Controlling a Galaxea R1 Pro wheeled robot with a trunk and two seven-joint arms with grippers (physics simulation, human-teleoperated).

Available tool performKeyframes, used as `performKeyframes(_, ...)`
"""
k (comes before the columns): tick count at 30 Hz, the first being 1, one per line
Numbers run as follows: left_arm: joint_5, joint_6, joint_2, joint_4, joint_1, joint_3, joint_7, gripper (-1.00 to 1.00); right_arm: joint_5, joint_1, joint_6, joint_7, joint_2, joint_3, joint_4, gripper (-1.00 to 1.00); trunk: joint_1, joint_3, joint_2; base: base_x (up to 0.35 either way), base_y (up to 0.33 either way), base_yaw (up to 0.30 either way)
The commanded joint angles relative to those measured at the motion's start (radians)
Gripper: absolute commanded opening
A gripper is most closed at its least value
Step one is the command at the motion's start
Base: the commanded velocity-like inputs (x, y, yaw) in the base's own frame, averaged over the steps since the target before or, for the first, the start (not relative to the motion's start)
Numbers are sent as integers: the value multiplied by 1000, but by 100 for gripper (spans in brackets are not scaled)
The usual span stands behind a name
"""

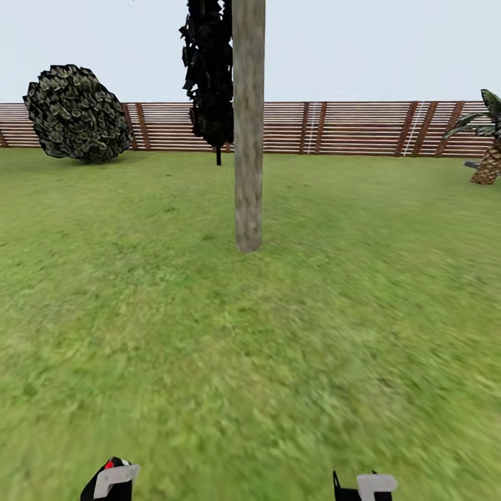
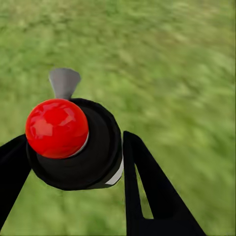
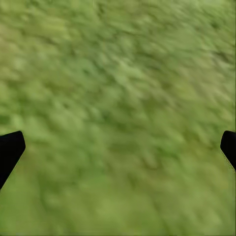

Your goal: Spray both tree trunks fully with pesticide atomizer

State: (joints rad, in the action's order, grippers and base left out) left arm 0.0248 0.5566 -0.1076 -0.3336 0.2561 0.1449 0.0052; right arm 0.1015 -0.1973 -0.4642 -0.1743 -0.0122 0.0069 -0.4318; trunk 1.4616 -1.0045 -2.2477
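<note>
A straight pale grey-brown tree trunk (image 1: 248, 125) rises from the grass lawn (image 1: 250, 327) straight ahead, its crown above the picture. At the bottom edge of the head view my left gripper (image 1: 111, 481) holds the pesticide atomizer (image 1: 109, 465), whose red top peeks out. In the left wrist view the atomizer (image 2: 73, 142) is a dark bottle with a round red top and a grey nozzle, clamped between my black fingers (image 2: 147, 187). My right gripper (image 3: 118, 147) hangs open over bare grass, and its tip (image 1: 365, 485) shows low in the head view.
A narrow near-black tree (image 1: 209, 76) stands behind the trunk near the brown slat fence (image 1: 348, 127). A round dark shrub (image 1: 75, 115) sits at the back left, a scaly-trunked palm (image 1: 488, 149) at the far right. Grass lies between me and the trunk.
</note>
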Motion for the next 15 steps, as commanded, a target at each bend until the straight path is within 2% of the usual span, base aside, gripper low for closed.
performKeyframes(1, 3, 3, 0, 1, 0, 2, 1, -100, 10, -1, -1, -8, 0, 1, 1, 100, 0, 0, 0, 339, 0, -6)
performKeyframes(15, 3, 3, 0, 1, 1, 2, 1, -100, 10, -1, -1, -8, 0, 2, 1, 100, 0, 10, 0, 338, 0, 10)
